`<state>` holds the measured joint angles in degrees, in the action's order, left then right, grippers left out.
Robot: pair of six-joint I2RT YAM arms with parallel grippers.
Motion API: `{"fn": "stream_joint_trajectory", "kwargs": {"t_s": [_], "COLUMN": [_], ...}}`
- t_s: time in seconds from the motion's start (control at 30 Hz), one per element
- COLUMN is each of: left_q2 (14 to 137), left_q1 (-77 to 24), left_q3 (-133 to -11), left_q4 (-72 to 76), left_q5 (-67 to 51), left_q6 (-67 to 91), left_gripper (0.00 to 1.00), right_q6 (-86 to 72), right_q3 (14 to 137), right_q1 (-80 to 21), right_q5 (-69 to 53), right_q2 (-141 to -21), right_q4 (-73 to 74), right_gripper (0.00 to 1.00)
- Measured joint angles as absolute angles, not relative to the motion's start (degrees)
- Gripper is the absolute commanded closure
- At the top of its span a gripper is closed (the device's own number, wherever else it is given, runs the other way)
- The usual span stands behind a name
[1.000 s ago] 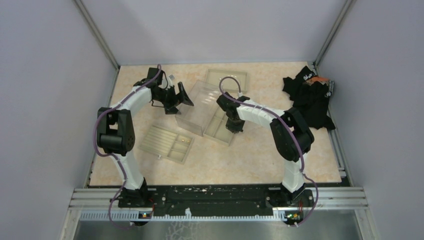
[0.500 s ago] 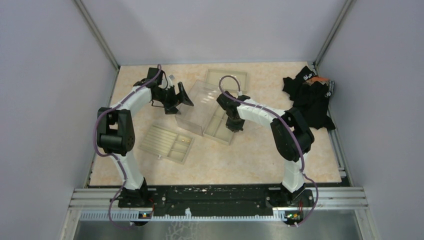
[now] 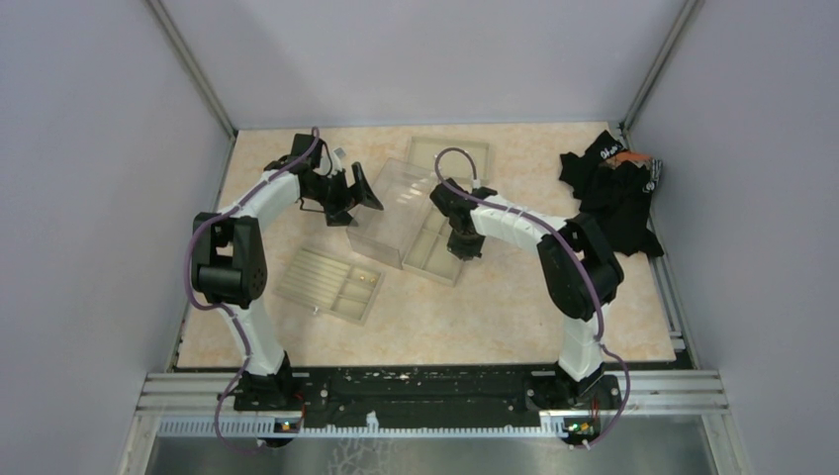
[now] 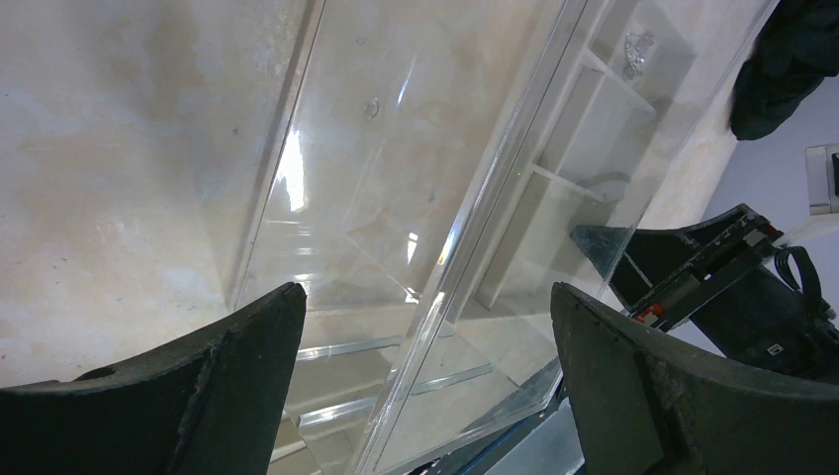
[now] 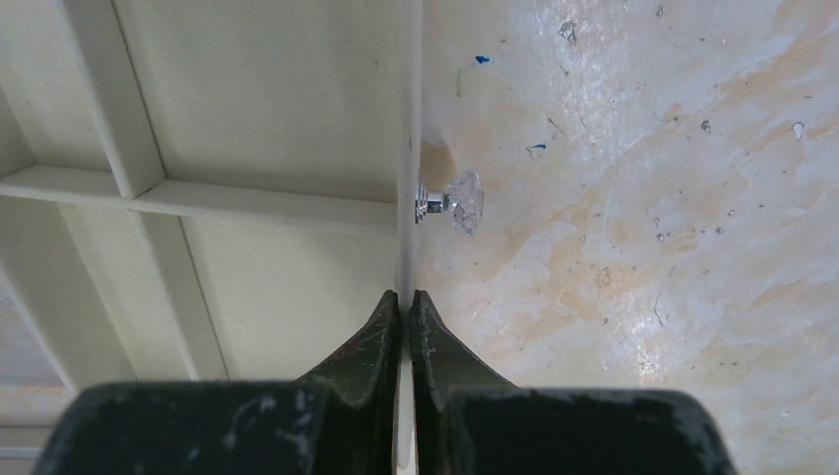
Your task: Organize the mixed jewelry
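Jewelry (image 4: 638, 47) — glittery piece in tray (image 3: 430, 259) compartment, 1 o'clock from left gripper (image 4: 425, 297) | left gripper agape at clear box (image 3: 391, 208) | right gripper (image 5: 406, 297) pinches tray wall, 6 o'clock of knob (image 5: 450, 203) | advice — pull level, slowly.

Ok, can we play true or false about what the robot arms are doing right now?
1. The left fingers are spread wide open. True.
2. The right fingers are holding the black cloth. False: they are pinched shut on the wall of a beige tray; the cloth lies far off at the table's right side.
3. A little clear knob sticks out of that tray's wall. True.
4. Only one beige tray is on the table. False: three show; a second tray lies nearer the front and a third tray at the back.
5. A tiny shiny piece sits in a tray compartment. True.
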<state>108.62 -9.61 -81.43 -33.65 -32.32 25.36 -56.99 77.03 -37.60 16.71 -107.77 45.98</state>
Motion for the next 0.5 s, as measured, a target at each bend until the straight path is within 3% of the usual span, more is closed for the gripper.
{"fn": "stream_joint_trajectory", "kwargs": {"t_s": [0.5], "left_q2": [108.62], "left_q1": [-9.67], "left_q3": [-81.43], "left_q4": [-33.67], "left_q5": [-32.32], "left_q6": [25.21], "left_gripper": [0.01], "right_q6": [-57.01], "right_q3": [76.40], "right_q1": [-37.30], "right_q5": [16.56], "right_q2": [-106.17], "right_q4": [45.39], "right_gripper": [1.00]}}
